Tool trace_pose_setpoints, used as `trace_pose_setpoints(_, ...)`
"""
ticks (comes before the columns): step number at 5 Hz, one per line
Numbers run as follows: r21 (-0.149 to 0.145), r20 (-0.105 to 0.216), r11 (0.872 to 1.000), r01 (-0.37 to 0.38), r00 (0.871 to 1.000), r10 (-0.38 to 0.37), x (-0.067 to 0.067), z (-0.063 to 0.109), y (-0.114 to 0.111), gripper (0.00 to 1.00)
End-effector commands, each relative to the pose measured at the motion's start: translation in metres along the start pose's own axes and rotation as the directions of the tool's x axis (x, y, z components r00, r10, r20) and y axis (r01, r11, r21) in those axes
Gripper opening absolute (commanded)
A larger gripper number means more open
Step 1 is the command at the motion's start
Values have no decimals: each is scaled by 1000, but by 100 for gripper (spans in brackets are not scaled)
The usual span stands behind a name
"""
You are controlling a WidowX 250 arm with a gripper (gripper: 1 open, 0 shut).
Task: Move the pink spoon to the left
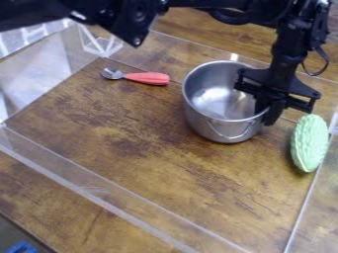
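The pink spoon [137, 76] lies on the wooden table at the upper left, its silver bowl end pointing left and its reddish handle to the right. My gripper [272, 97] hangs far to the right of it, over the right rim of the round steel pot [224, 99]. The dark fingers look shut, with nothing visible between them. Spoon and gripper are well apart, with the pot between them.
A bumpy green vegetable [310, 142] lies right of the pot near the table's right edge. Clear plastic walls [53, 148] border the wooden surface on the left and front. Dark out-of-focus shapes [126, 20] hang over the upper left.
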State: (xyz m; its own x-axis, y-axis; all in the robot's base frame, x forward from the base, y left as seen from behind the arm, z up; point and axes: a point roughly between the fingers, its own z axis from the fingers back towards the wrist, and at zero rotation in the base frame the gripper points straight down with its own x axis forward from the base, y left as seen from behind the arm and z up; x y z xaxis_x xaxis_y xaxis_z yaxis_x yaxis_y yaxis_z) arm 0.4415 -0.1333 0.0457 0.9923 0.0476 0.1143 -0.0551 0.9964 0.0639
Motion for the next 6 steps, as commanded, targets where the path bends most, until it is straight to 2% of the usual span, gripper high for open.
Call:
trace_pose_setpoints(1,-30,59,999,14,998,-12,11,19,9,0)
trace_pose_setpoints(6,-45,30,999,18,999,-16,8,12,10,0)
